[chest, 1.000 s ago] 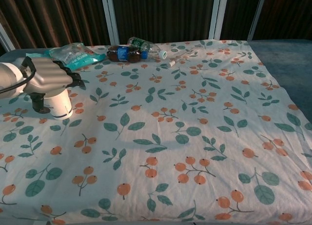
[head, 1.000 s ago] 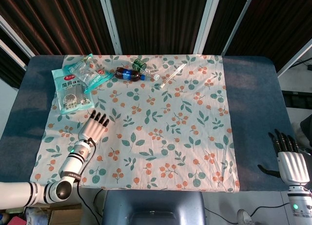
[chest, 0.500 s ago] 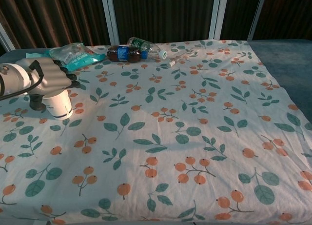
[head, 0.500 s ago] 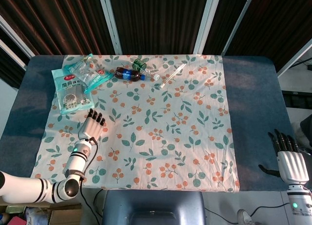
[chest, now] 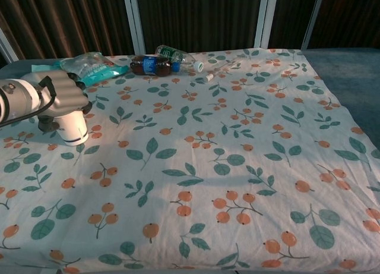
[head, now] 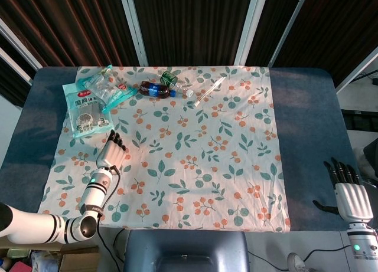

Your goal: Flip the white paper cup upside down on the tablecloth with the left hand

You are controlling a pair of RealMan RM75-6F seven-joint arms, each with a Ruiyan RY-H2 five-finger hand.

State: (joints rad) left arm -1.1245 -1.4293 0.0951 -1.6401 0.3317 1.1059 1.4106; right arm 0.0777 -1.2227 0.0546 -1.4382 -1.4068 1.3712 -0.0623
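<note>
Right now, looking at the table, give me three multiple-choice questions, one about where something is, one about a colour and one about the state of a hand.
1. Where does the white paper cup stand?
A. At the left side of the floral tablecloth
B. At its right edge
C. Beside the bottles

2. What colour is the label on the dark plastic cola bottle?
A. Yellow
B. Blue
C. Pink

3. What is the left hand doing?
A. Lying flat away from the cup
B. Resting over the cup's top
C. Lifting a bottle

Answers:
1. A, the chest view shows it at the cloth's left side.
2. B, a blue band wraps its middle.
3. B, the hand covers the cup's upper part.
</note>
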